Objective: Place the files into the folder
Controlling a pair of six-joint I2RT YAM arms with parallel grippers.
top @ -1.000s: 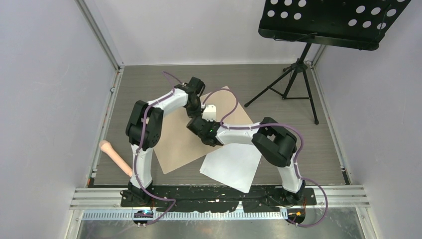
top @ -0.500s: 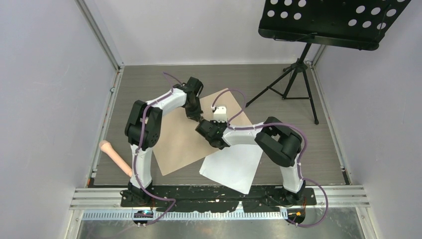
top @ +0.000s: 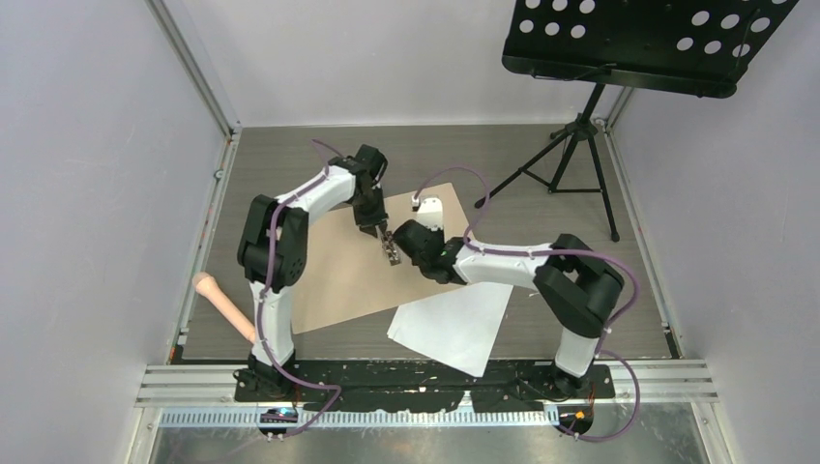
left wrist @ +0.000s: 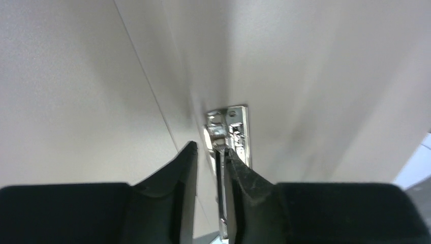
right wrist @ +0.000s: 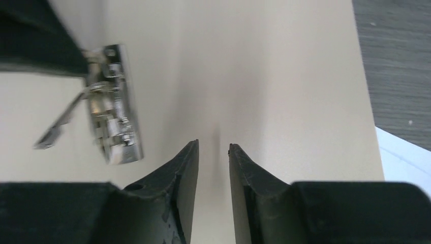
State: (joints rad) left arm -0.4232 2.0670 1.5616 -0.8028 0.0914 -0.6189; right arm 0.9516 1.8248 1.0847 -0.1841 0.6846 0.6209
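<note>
The brown folder [top: 338,280] lies opened flat on the table, with a metal clip [top: 390,253] at its middle. One white sheet of the files [top: 450,324] lies at the folder's near right corner, partly on the table. My left gripper [top: 372,230] hovers just behind the clip. Its fingers [left wrist: 209,147] stand slightly open, with the clip [left wrist: 228,127] and its thin lever beside the right fingertip. My right gripper [top: 401,242] is just right of the clip [right wrist: 112,107]. It is open [right wrist: 213,145] over bare folder [right wrist: 284,81], holding nothing.
A black music stand on a tripod [top: 571,145] stands at the back right. A pink handle-like object [top: 224,307] lies by the left rail. Walls and metal rails close in the table on all sides.
The folder has turned a little on the table. Both grippers have gone from shut to slightly open. The right arm has drawn back to the right.
</note>
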